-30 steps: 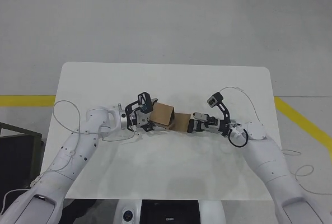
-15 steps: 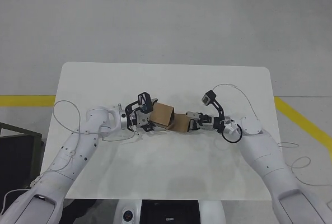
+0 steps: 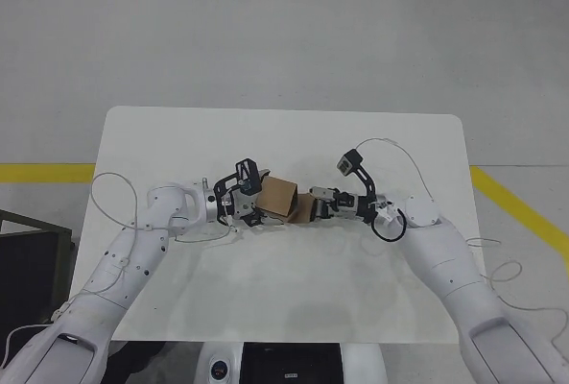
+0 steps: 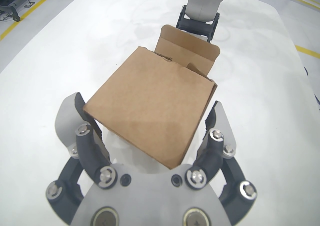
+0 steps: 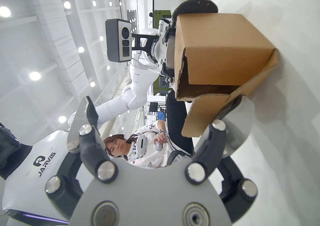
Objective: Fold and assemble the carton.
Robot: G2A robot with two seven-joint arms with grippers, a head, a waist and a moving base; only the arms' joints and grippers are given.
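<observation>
A brown carton [image 3: 281, 196] is held on its side above the middle of the white table [image 3: 169, 134]. My left gripper [image 3: 249, 198] is open around its closed end, one finger on each side wall, as the left wrist view shows around the carton [image 4: 150, 102] with the left gripper [image 4: 146, 109]. The far end is open, with a flap [image 4: 190, 47] raised. My right gripper [image 3: 313, 207] is at that open end. In the right wrist view the right gripper [image 5: 162, 104] is open, one of its fingers [image 5: 240, 107] lying against the flap [image 5: 207, 112] of the carton [image 5: 220, 34].
Bare table surface lies on all sides of the carton. Yellow floor tape [image 3: 35, 173] runs past both table ends. A dark cart [image 3: 6, 259] stands off the table's left edge. Cables [image 3: 111, 192] loop from both arms.
My right arm has moved left toward the carton and turned its wrist, pushing the open flap closer to the carton's mouth. The left arm and carton body have stayed put.
</observation>
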